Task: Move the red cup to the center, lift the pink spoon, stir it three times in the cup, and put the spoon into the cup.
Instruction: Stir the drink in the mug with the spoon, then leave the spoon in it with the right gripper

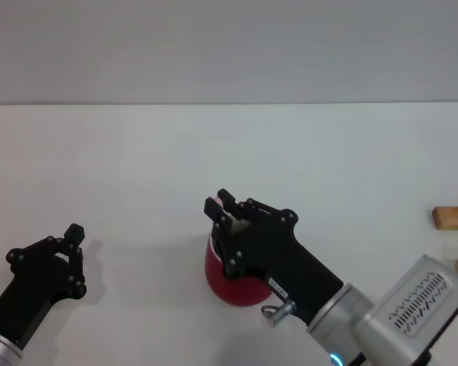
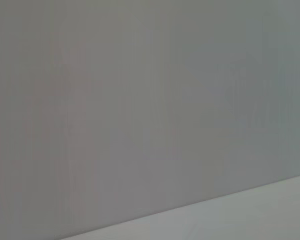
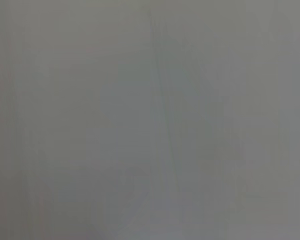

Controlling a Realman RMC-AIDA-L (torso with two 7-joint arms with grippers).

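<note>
While my right hand (image 1: pixel 227 211) hangs over the red cup (image 1: pixel 230 286), clenched on the pink spoon (image 1: pixel 213 207), stirring is my guess. Next: lower spoon into cup, release. Left hand (image 1: pixel 70 242): far left, away from cup, grip untellable.

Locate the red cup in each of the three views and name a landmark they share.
Head view: the red cup sits low, just left of centre, on the table, mostly hidden under the right gripper.
Left wrist view: not in it; only grey wall and a strip of table.
Right wrist view: not in it; only plain grey.
Shared landmark: the table's far edge against the wall, in the head and left wrist views.
</note>
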